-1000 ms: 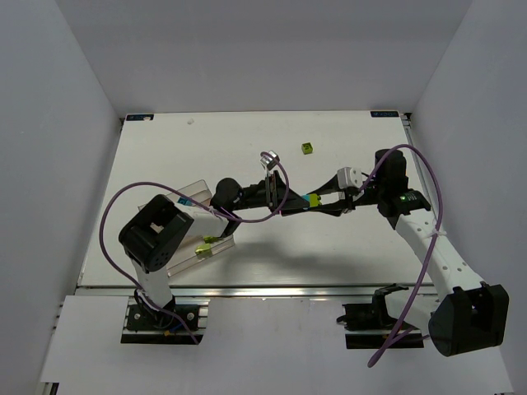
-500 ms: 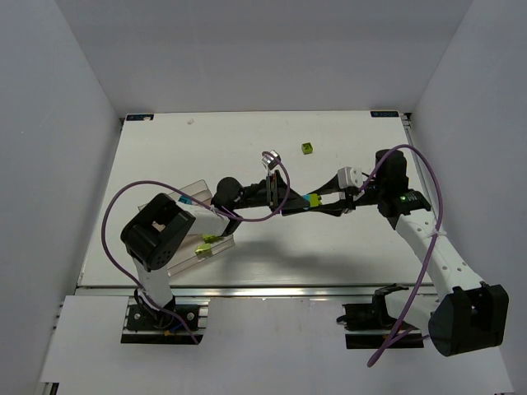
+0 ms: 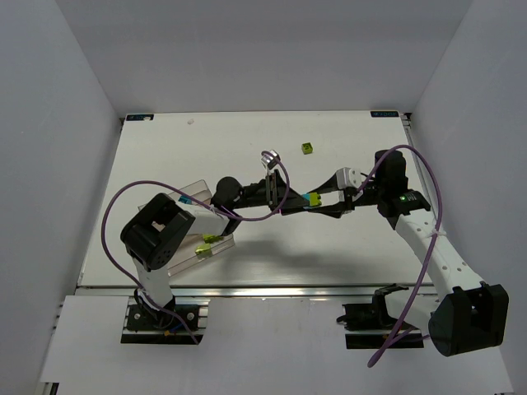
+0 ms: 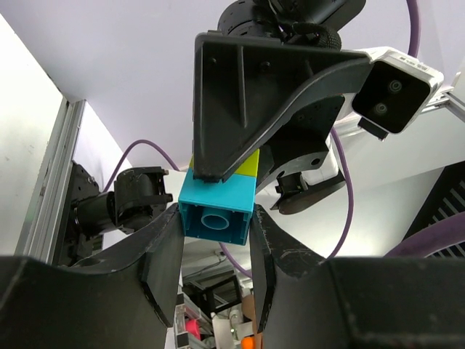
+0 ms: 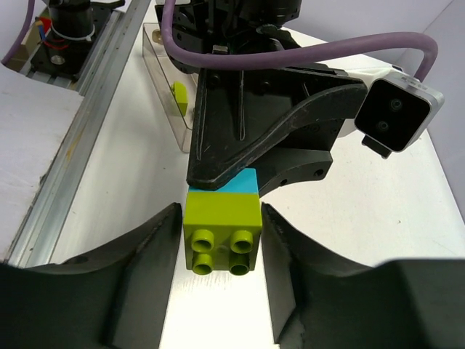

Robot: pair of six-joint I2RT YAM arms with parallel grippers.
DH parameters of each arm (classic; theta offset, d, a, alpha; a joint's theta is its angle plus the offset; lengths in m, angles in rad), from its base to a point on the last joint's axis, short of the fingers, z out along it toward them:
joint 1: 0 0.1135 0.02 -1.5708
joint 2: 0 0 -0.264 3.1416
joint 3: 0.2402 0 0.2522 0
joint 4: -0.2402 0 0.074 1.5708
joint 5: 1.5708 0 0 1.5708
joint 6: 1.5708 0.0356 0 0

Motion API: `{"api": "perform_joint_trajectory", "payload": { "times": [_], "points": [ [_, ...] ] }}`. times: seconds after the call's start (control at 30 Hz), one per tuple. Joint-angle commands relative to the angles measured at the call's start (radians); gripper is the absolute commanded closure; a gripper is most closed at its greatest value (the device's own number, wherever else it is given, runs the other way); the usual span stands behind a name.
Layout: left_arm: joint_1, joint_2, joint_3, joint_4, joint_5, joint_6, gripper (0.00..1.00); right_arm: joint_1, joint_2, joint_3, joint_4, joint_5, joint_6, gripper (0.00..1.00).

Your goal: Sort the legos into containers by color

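Cyan brick (image 4: 218, 206) is clenched by left end effector (image 4: 216, 227). Lime-green brick (image 5: 223, 218), joined to it, is flanked by right end effector (image 5: 221, 236), whose grip cannot be told. Both are best gripped firmly, then pulled straight apart.

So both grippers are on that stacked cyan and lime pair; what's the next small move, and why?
Probably ease the arms apart to split the pair. The left gripper is shut on the cyan brick, the right gripper flanks the lime brick, and the bricks are joined, so they cannot yet go to separate containers. Whether the right grip is firm is unclear.
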Motion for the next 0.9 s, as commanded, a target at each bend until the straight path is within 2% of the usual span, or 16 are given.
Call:
{"api": "perform_joint_trajectory", "payload": {
  "times": [0.0, 0.13, 0.4, 0.77, 0.87],
  "points": [
    [0.01, -0.017, 0.002, 0.189, 0.009, -0.004, 1.0, 0.003, -0.015, 0.026, -0.001, -0.001, -0.005, 0.5],
    [0.019, -0.023, -0.01, 0.189, 0.015, -0.003, 1.0, -0.002, -0.016, 0.038, -0.012, 0.011, -0.012, 0.52],
    [0.038, -0.025, -0.024, 0.189, 0.025, -0.003, 1.0, -0.002, -0.01, 0.055, -0.047, 0.005, -0.029, 0.48],
    [0.038, -0.02, -0.021, 0.188, 0.032, -0.003, 1.0, 0.0, -0.004, 0.063, -0.05, 0.008, -0.034, 0.53],
    [0.038, -0.022, -0.019, 0.185, 0.037, -0.001, 1.0, -0.003, -0.004, 0.063, -0.051, 0.011, -0.036, 0.49]
  ]
}}
